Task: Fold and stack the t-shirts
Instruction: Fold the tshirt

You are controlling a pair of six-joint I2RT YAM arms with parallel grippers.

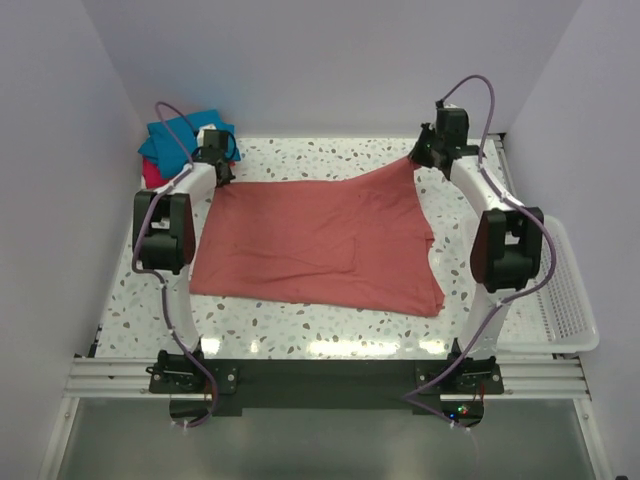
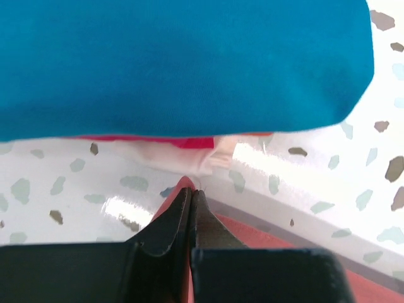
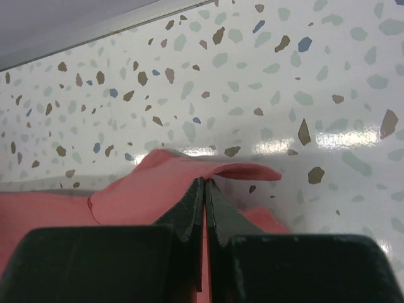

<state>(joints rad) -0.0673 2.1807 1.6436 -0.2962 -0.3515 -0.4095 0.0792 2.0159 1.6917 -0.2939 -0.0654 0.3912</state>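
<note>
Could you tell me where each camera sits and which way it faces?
Top external: above, behind the bases, looking down on the table; left arm, right arm show.
Left wrist: low, facing the teal t-shirt; left claw shows.
Right wrist: low, facing table and wall; right claw shows.
Shared: every view sees the salmon t-shirt.

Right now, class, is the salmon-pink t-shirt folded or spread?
Spread: t-shirt lies mostly flat on table; left end effector and right end effector pinch its far corners.
</note>
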